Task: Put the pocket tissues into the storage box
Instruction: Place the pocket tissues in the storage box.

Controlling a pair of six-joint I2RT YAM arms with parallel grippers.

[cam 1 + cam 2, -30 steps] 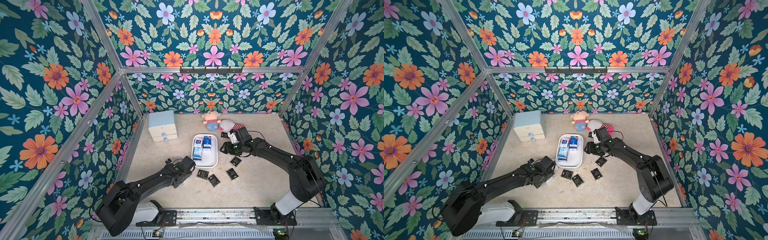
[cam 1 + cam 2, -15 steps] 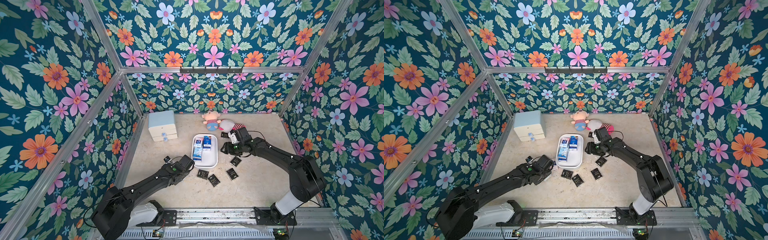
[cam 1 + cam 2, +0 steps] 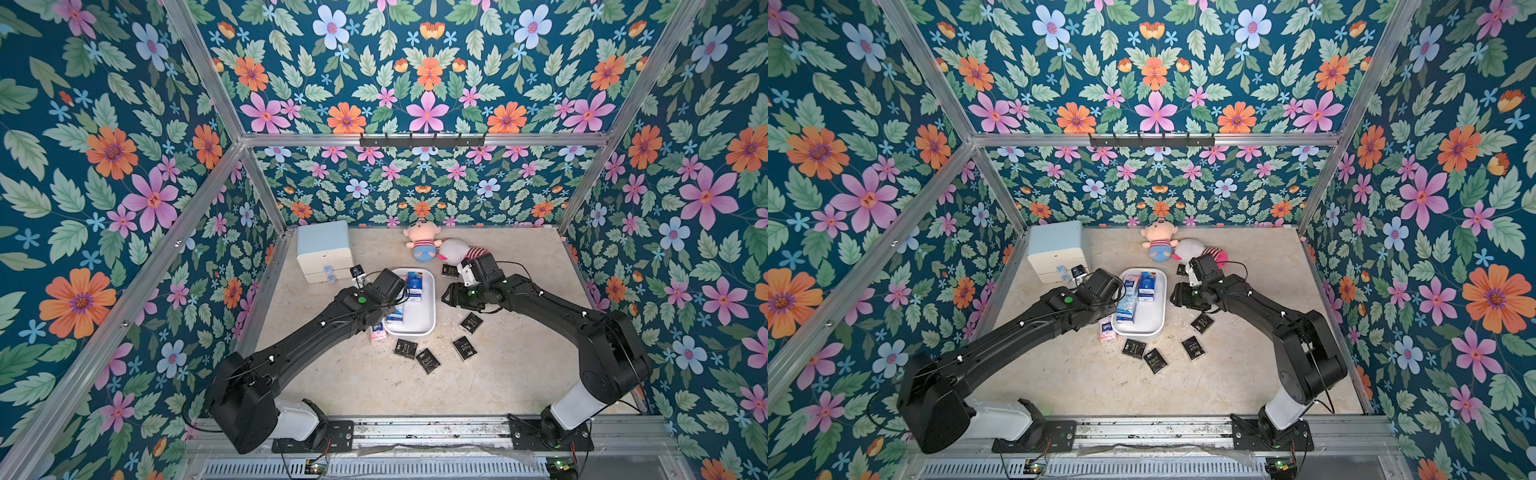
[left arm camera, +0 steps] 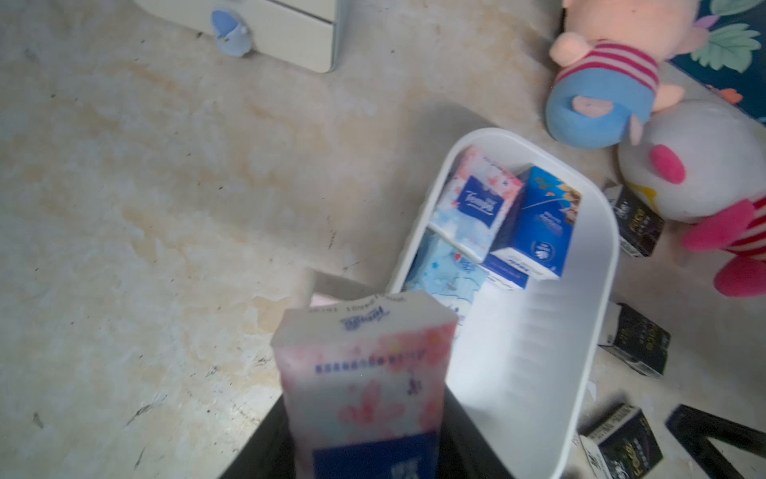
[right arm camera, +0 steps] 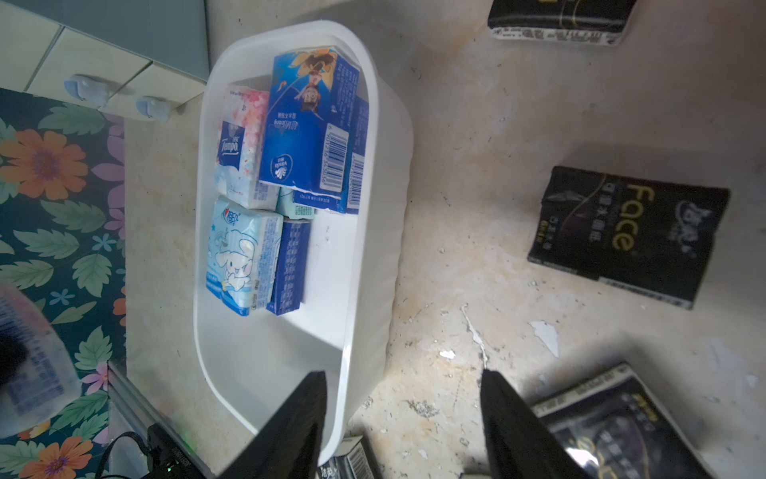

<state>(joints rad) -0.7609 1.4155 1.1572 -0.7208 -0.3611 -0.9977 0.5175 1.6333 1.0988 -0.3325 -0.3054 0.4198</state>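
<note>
**Grasp state.** The left gripper (image 4: 364,427) pinches a pink-and-white packet (image 4: 364,373) by one end, and most of the packet's length stands clear of the jaws. It is held just left of the storage box (image 3: 417,320). The right gripper (image 5: 402,383) is empty, with its jaws spread just to the right of the box.

**Task objects.** The pocket tissues (image 5: 309,120) already stowed fill the far half of the box, and the near half is bare. Five black packets (image 3: 464,348) lie flat on the floor (image 3: 353,386). Four are near and to the right of the box, and one is farther off, beside the white plush doll (image 3: 453,249).

**Handling (judged).**
- The packets are probably light, soft and compressible under a slick film wrap.
- A firm pinch across the short width at mid-length should keep one from sliding or folding.
- Packets lying flat offer only thin edges, so the jaws must straddle them from above.

**Change from one second ago.**
- The left arm (image 3: 316,328) then reached low over the floor by the box's near left corner. It now stands farther along the box's left wall and looks raised.
- The right arm (image 3: 552,303), the black packets and the box's contents are unchanged.
</note>
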